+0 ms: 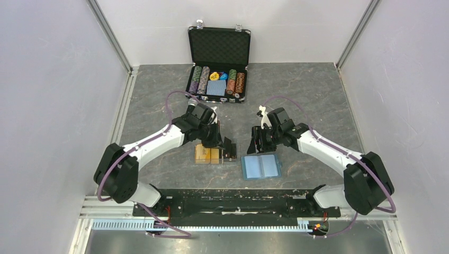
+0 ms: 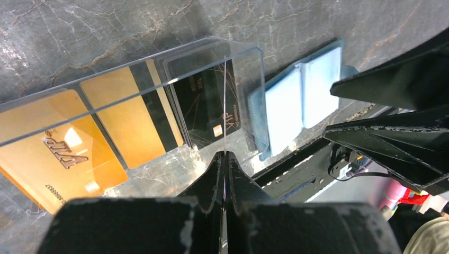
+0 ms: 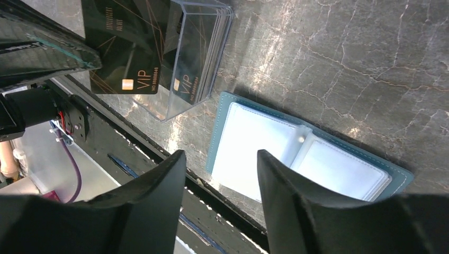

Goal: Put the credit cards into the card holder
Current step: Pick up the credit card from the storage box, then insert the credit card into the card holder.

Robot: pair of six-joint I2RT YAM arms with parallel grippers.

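Note:
The card holder (image 1: 261,166) lies open and flat near the front edge, teal-blue with clear pockets; it also shows in the right wrist view (image 3: 265,143) and the left wrist view (image 2: 302,100). Gold credit cards (image 2: 122,119) and black VIP cards (image 3: 198,63) sit in a clear plastic box (image 1: 207,154). My left gripper (image 2: 225,154) is shut on one black VIP card (image 3: 124,58), seen edge-on from its own wrist, held over the right end of the box (image 1: 229,150). My right gripper (image 3: 219,159) is open and empty above the holder's far left side (image 1: 259,142).
An open black chip case (image 1: 218,79) with poker chips and a blue-grey deck stands at the back centre. The black base rail (image 1: 233,203) runs along the front edge just below the holder. Grey walls close in both sides.

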